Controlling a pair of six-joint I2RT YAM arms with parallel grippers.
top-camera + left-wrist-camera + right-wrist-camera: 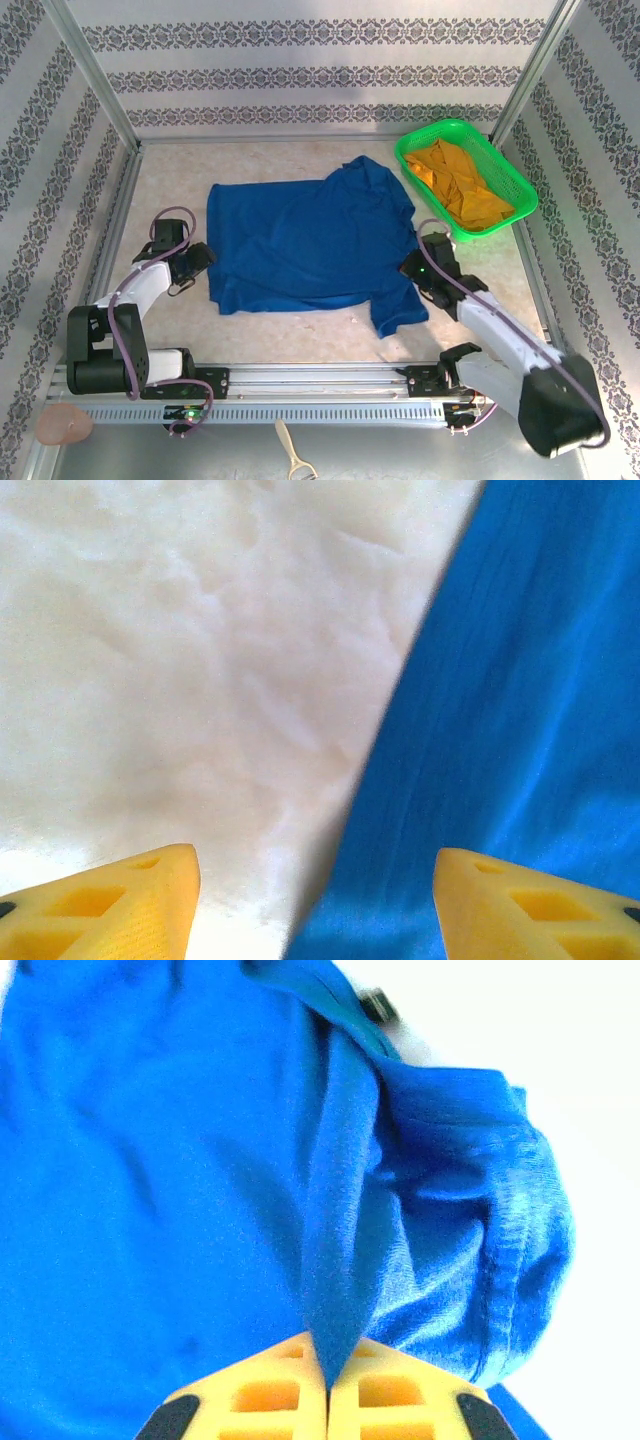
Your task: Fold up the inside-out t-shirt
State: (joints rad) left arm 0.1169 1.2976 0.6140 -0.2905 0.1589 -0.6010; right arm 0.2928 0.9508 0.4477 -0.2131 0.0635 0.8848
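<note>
Right wrist view: yellow fingers of the right gripper point(327, 1380) pressed together, pinching a thin raised ridge of the royal-blue short-sleeved cotton t-shirt point(150, 1210), just beside a bunched sleeve with stitched hem showing. Left wrist view: left gripper point(315, 905) spread wide with nothing between the jaws, one yellow finger over the bare pale mottled tabletop point(180, 660), the other over blue cloth at the shirt's side edge. From above: t-shirt spread mostly flat mid-table, a gripper at each side edge, far right shoulder just beside a green plastic mesh basket point(432, 200) holding an orange-yellow garment point(460, 190). Judged soft, light and limp: no stiffness, sagging from any single pinch, unlikely to slip or tear. Best taken at hems, sleeve seams or corners, both sides together, for an even lift without bunching.
</note>
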